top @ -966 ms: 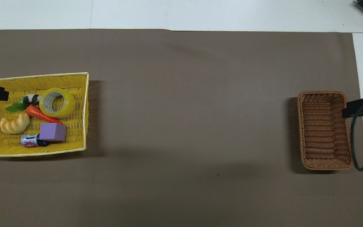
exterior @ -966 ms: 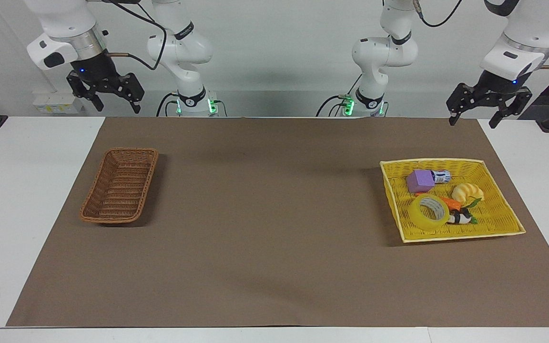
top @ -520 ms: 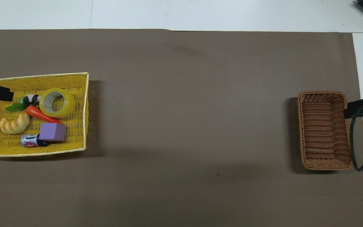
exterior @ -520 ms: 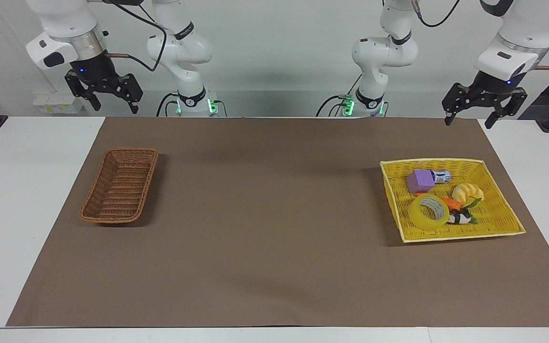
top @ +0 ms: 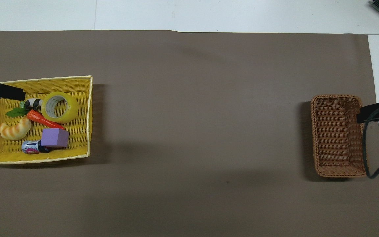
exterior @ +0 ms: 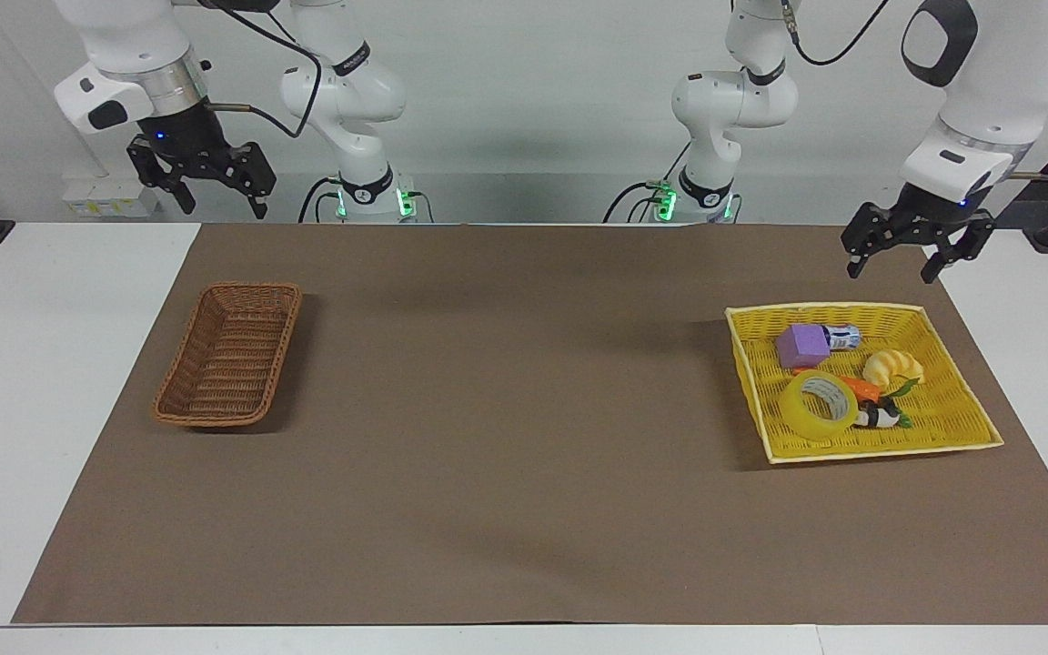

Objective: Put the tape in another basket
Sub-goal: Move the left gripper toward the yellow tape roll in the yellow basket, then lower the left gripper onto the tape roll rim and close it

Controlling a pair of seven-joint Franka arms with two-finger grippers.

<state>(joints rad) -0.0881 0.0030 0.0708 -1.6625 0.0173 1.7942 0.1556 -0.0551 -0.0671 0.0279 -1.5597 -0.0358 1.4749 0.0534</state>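
A robotics lab: two white arms bolted at the worktop's [exterior: 69, 382] edge, a brown mat [exterior: 524, 509] across it, trailing cables, bare white walls.

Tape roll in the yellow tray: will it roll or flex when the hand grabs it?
The tape is a hollow ring leaning on the carrot, so a nudge would probably tip or roll it. Its white core suggests it stays stiff. It looks light.

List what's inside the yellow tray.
The yellow tray holds the tape, a carrot, a croissant toy, a purple block lying beside a small can, and a black-and-white toy partly hidden.
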